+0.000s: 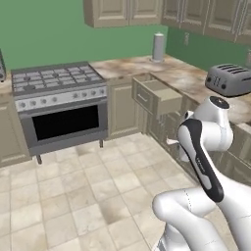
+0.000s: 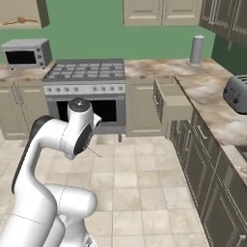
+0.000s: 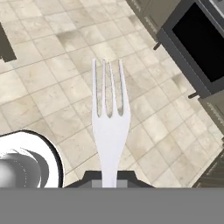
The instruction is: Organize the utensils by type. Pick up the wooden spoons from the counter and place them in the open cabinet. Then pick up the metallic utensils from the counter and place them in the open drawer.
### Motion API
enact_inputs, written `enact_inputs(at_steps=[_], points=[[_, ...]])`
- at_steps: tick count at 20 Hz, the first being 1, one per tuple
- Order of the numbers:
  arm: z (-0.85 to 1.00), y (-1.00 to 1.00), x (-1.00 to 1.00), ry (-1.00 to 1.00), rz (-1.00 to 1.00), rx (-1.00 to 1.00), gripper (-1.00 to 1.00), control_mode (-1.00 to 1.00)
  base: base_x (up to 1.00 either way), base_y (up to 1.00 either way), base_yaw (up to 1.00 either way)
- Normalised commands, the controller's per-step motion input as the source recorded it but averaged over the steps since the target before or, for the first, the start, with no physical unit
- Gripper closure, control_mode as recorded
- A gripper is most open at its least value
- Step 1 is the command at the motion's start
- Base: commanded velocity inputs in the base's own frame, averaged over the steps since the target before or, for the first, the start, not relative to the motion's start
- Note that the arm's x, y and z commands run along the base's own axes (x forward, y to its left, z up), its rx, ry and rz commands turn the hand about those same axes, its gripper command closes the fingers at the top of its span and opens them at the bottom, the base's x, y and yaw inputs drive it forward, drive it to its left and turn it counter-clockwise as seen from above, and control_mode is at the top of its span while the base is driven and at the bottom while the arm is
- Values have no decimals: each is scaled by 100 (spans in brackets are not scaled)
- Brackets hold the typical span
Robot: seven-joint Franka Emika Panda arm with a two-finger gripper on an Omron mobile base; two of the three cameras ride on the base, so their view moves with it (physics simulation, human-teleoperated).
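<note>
Clearly the gripper (image 3: 110,178) was clamped on the fork (image 3: 109,127), away from the open drawer (image 1: 158,95); held by its handle end, it could slip out.

The arm (image 1: 198,152) is folded up, its fingers (image 3: 87,177) pinched together.
</note>
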Motion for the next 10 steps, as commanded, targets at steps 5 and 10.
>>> enact_inputs(at_steps=[5,10], points=[[0,0,0,0,0,0,100,100,90,-48,10],[0,0,0,0,0,0,100,100,94,-47,4]])
